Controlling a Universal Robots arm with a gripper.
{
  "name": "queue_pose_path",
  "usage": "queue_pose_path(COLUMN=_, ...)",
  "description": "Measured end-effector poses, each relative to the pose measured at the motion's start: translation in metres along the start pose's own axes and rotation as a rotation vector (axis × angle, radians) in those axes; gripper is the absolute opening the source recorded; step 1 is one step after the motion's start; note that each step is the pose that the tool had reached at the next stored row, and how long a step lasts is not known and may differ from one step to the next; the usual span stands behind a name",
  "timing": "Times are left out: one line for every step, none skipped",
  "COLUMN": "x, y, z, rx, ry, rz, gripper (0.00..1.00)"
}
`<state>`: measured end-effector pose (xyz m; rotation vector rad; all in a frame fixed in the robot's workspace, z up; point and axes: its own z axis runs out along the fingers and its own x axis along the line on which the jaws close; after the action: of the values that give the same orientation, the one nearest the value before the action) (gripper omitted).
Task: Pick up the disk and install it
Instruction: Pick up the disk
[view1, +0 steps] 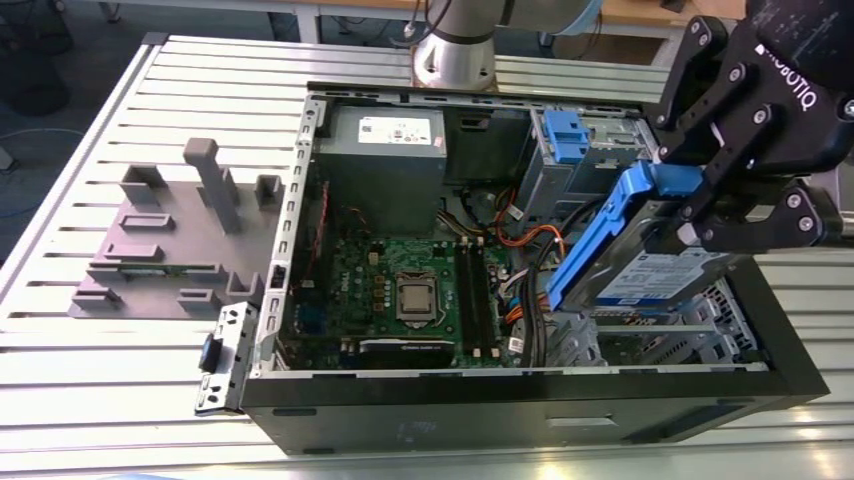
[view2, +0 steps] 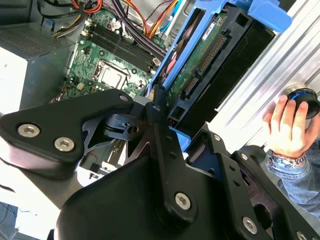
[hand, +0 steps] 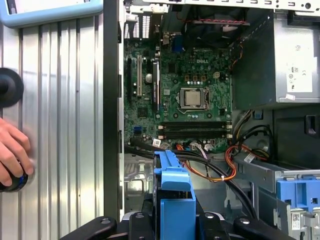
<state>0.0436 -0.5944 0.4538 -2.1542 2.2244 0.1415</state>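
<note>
The disk (view1: 657, 268), a silver drive with a white-and-blue label in blue caddy rails, hangs tilted over the open computer case (view1: 534, 395), above the metal drive cage (view1: 694, 330) on the exterior view's right. My black gripper (view1: 731, 205) is shut on its upper end. In the second wrist view the disk's green underside and connector (view2: 200, 67) run away from the gripper (view2: 172, 137), whose fingers (view2: 159, 125) press on the blue frame. The first wrist view has the blue caddy end (hand: 175, 197) between the finger links, above the motherboard (hand: 190, 95).
A grey slotted holder (view1: 174, 240) stands on the ribbed table at the exterior view's left. A blue bracket (view1: 566, 135) sits on the grey drive bay at the case's back. Orange and black cables (hand: 220, 167) cross near the bay. A person's hand (view2: 286, 125) rests on a round knob (view2: 303, 95) beside the case.
</note>
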Motion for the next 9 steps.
queue_pose_path(x=0.0000, y=-0.0004, z=0.0000, rx=0.0000, ry=0.0000, rz=0.000, gripper=0.37)
queue_pose_path(x=0.0001, y=-0.0007, z=0.0001, rx=0.0000, ry=-0.0001, rz=0.000, gripper=0.37)
queue_pose_path(x=0.0001, y=-0.0010, z=0.0001, rx=0.0000, ry=0.0000, rz=0.000, gripper=0.37)
queue_pose_path(x=0.0002, y=-0.0013, z=0.0001, rx=0.0000, ry=-0.0001, rz=0.000, gripper=0.37)
queue_pose_path(x=0.0002, y=-0.0016, z=0.0002, rx=0.0000, ry=-0.0001, rz=0.000, gripper=0.37)
queue_pose_path(x=0.0003, y=-0.0022, z=0.0002, rx=0.0000, ry=-0.0001, rz=0.000, gripper=0.37)
queue_pose_path(x=0.0003, y=-0.0026, z=0.0003, rx=0.0000, ry=-0.0001, rz=0.000, gripper=0.37)
queue_pose_path(x=0.0004, y=-0.0029, z=0.0003, rx=0.0000, ry=0.0000, rz=0.000, gripper=0.37)
queue_pose_path(x=0.0004, y=-0.0032, z=0.0003, rx=0.0000, ry=0.0000, rz=0.000, gripper=0.37)
